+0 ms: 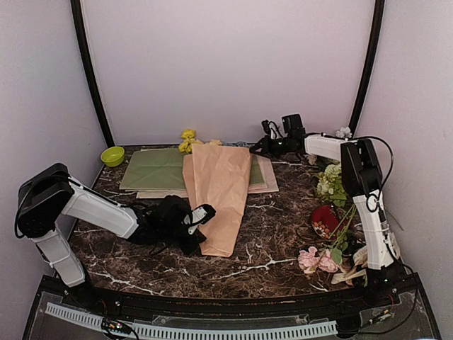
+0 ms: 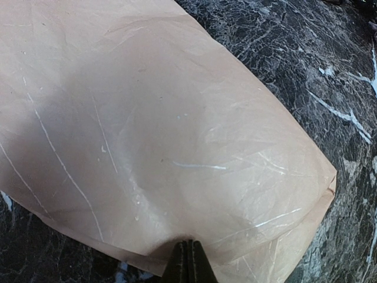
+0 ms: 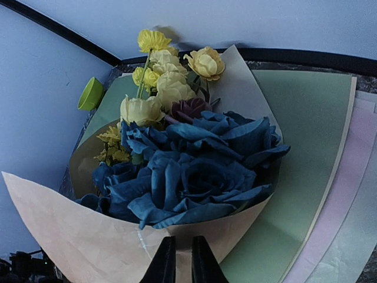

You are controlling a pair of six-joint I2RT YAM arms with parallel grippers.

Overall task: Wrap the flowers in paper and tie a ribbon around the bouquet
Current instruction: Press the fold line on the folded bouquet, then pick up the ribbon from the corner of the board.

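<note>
The bouquet [image 1: 219,191] lies on the marble table as a peach-pink paper [image 2: 147,130] cone, wide end away from me. Yellow flowers [image 1: 188,140] stick out of that far end. In the right wrist view, blue flowers [image 3: 194,171] and yellow flowers [image 3: 171,76] fill the cone's mouth. My left gripper [image 1: 205,211] is shut, its tips [image 2: 189,247] pressed against the paper's edge near the narrow end. My right gripper [image 1: 256,147] is at the wide end's right corner. Its fingers [image 3: 183,250] stand slightly apart against the paper rim [image 3: 70,236], with nothing visibly pinched. The ribbon lies at the front right.
A green sheet [image 1: 152,168] and pale pink sheets [image 3: 347,194] lie under the cone's far end. A lime bowl [image 1: 112,156] stands at the back left. On the right lie white-green blooms [image 1: 329,180], a red object [image 1: 325,219], pink roses [image 1: 315,260] and cream ribbons [image 1: 348,275].
</note>
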